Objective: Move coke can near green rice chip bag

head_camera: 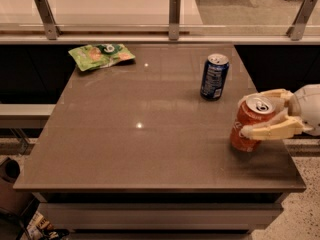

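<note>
The coke can (245, 134), red-orange with a silver top, is held just above the table near its right front edge, leaning slightly. My gripper (248, 116) reaches in from the right. One cream finger (272, 129) lies across the can's near side and the other runs behind its top, so the gripper is closed on the can. The green rice chip bag (100, 55) lies flat at the table's far left corner, a long way from the can.
A dark blue can (214, 77) stands upright behind the coke can, toward the far right. The brown table (140, 149) has a glass rail with metal posts (174, 17) along its far edge. The floor drops away on the left and right.
</note>
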`<state>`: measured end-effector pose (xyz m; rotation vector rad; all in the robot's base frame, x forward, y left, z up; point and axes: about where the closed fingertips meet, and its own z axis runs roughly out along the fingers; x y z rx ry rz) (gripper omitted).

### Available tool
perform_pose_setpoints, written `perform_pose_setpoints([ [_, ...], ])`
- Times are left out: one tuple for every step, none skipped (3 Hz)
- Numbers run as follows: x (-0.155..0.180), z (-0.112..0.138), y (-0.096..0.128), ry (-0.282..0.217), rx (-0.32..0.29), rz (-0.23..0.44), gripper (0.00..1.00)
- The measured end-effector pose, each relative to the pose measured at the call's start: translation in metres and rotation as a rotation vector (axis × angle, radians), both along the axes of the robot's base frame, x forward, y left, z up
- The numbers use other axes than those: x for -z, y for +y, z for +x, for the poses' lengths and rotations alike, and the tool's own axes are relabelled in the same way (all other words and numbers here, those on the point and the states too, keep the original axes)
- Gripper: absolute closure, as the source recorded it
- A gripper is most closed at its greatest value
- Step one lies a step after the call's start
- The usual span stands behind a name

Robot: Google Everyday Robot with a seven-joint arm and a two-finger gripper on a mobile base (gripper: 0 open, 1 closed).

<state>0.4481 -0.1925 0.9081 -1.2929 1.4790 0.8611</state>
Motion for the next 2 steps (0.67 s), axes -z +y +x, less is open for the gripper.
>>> perform_pose_setpoints([
  [-0.021,0.021,0.010,0.000,0.006,0.013,1.00],
  [-0.051,0.033,0.024,-0.002,-0.001,-0.004,1.00],
])
